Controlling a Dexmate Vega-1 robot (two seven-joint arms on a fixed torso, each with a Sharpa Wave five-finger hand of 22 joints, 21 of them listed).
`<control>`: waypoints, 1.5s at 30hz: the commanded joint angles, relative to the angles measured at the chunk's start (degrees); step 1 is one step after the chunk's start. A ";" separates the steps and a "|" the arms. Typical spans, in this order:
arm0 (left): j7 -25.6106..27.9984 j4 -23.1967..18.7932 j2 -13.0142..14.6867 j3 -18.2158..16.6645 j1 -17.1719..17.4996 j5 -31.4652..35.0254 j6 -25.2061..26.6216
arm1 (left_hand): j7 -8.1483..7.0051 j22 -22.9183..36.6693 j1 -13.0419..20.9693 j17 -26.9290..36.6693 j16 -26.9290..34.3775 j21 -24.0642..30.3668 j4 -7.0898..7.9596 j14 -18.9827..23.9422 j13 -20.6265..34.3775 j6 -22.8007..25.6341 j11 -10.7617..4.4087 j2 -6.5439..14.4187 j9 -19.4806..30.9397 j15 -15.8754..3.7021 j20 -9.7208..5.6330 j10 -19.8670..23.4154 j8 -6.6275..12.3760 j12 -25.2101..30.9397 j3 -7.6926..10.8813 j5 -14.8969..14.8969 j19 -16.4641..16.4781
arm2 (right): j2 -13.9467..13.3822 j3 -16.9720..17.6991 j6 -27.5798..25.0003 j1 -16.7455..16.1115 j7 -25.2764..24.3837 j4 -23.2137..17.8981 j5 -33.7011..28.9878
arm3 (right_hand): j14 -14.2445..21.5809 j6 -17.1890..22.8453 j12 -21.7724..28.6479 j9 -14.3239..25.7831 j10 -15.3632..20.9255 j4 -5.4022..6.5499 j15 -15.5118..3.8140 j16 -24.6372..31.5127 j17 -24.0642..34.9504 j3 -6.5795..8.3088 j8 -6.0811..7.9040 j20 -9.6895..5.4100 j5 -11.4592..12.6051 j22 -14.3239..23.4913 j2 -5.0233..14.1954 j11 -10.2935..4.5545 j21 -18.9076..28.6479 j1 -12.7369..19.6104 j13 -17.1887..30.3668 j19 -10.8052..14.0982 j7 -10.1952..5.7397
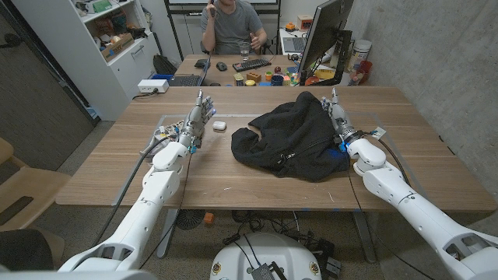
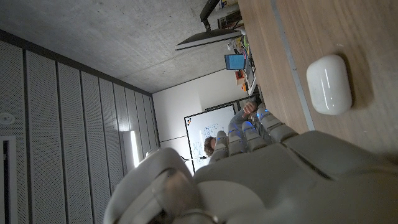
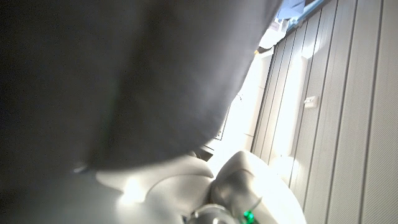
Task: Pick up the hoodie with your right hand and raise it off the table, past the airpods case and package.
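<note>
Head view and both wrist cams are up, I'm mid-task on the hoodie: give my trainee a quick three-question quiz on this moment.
1. True or false: the black hoodie hangs fully clear of the wooden table.
2. Which hand stands nearest the white airpods case?
A. left hand
B. right hand
C. a person's hand
3. Fill in: in the right wrist view, dark ____ covers much of the picture.

Key
1. False: it lies bunched on the table, with the right hand at its edge.
2. A. The case lies on the table just beside the left hand, untouched.
3. Fabric.
</note>
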 commanded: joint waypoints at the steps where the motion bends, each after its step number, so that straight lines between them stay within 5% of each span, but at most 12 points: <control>1: -5.08 -1.04 -5.86 -6.13 0.60 7.42 2.46 | 0.50 0.19 0.56 0.23 0.35 0.23 0.06 -0.44 0.22 0.00 0.08 0.07 0.07 0.09 0.16 0.56 0.16 0.19 -0.38 0.23 0.32 | -9.12 -0.59 -2.19 -3.44 -6.71 -13.29 -7.31 | -0.02 -0.47 0.42 0.21 0.20 -0.60 0.48 0.19 0.12 -0.14 0.30 0.56 0.44 0.17 -0.13 0.17 -0.15 1.18 0.19 0.00 -0.29; 7: -5.56 -2.92 -6.55 -7.51 -0.10 9.49 4.00 | 0.51 0.19 0.56 0.23 0.33 0.23 0.07 -0.46 0.22 0.02 0.11 0.08 0.07 0.07 0.13 0.58 0.15 0.19 -0.36 0.22 0.33 | -13.55 -3.09 -5.42 -3.97 -11.91 -19.25 -14.97 | 0.44 -0.54 0.52 0.22 0.41 -1.43 0.28 0.26 0.09 0.06 0.41 1.19 0.49 0.17 -0.53 -0.05 -0.17 2.61 0.21 0.99 -0.34; 17: -7.42 -1.84 -7.97 -8.85 -1.08 10.64 3.80 | 0.56 0.19 0.56 0.24 0.33 0.23 0.07 -0.45 0.23 0.09 0.11 0.10 0.07 0.08 0.11 0.56 0.14 0.16 -0.32 0.22 0.34 | -22.47 -7.02 -15.34 -4.59 -19.34 -32.35 -27.77 | 1.44 -0.63 0.70 0.27 0.88 -2.92 0.62 0.35 0.06 0.39 0.56 4.87 0.51 0.17 -1.13 -0.24 -0.23 5.31 0.25 3.35 -0.73; 22: -8.02 -0.28 -8.44 -9.48 -1.97 10.88 3.13 | 0.58 0.19 0.55 0.24 0.31 0.22 0.08 -0.48 0.23 0.16 0.04 0.10 0.07 0.09 0.10 0.58 0.16 0.16 -0.31 0.22 0.34 | -25.45 -12.09 -24.79 -2.84 -20.88 -38.23 -37.53 | 1.50 -0.45 0.66 0.27 0.83 -3.62 0.63 0.26 0.06 0.45 0.68 6.16 0.51 0.17 -1.56 -0.56 -0.50 6.49 0.26 3.67 -1.20; 30: -8.71 0.36 -8.74 -10.26 -2.15 11.21 2.53 | 0.56 0.19 0.55 0.24 0.30 0.22 0.08 -0.48 0.23 0.28 0.11 0.10 0.07 0.07 0.08 0.63 0.18 0.17 -0.29 0.21 0.32 | -24.54 -21.39 -33.55 3.68 -18.58 -37.42 -47.87 | 0.02 0.13 0.36 0.25 0.03 -4.64 0.56 -0.36 0.08 0.36 0.89 6.38 0.52 0.16 -2.32 -1.97 -1.67 8.21 0.25 2.80 -2.58; 45: -8.93 -0.42 -8.91 -10.98 -1.57 11.80 2.74 | 0.61 0.19 0.51 0.24 0.30 0.20 0.10 -0.47 0.23 0.71 0.14 0.07 0.07 0.06 0.10 0.77 0.28 0.19 -0.26 0.20 0.30 | -20.27 -31.11 -39.11 12.21 -12.92 -27.46 -52.75 | -2.89 -1.20 -0.56 0.30 -3.48 -5.11 2.13 -0.76 0.19 -0.05 0.19 7.84 0.52 0.21 -2.71 -1.70 -4.07 9.14 0.26 0.26 -4.37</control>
